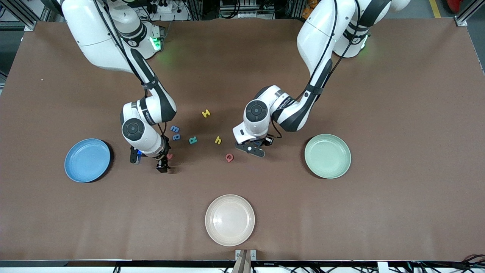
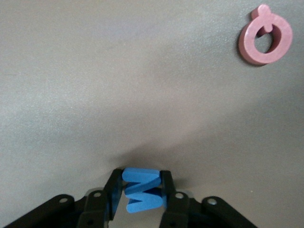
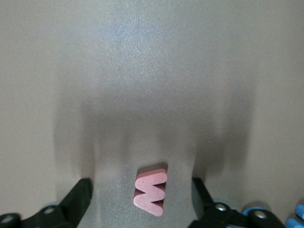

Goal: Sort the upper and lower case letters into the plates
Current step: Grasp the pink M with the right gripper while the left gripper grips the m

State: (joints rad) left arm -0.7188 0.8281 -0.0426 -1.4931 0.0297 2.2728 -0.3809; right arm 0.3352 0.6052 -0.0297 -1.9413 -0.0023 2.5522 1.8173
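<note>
My left gripper (image 1: 254, 148) (image 2: 141, 176) is shut on a blue zigzag letter (image 2: 142, 195), its black fingers pressing both of the letter's sides, low over the table between the pink Q (image 1: 229, 157) (image 2: 265, 35) and the mint green plate (image 1: 327, 156). My right gripper (image 1: 166, 157) (image 3: 141, 186) stands open and low, beside the sky blue plate (image 1: 87, 160). Its fingers (image 3: 78, 199) straddle a pink zigzag letter (image 3: 151, 192) (image 1: 169, 156) that lies flat, touched by neither.
Loose letters lie between the arms: yellow H (image 1: 205, 113), blue m (image 1: 174, 129), another blue letter (image 1: 176, 137), teal R (image 1: 193, 140), yellow h (image 1: 218, 140). A cream-white plate (image 1: 230, 220) sits nearest the front camera.
</note>
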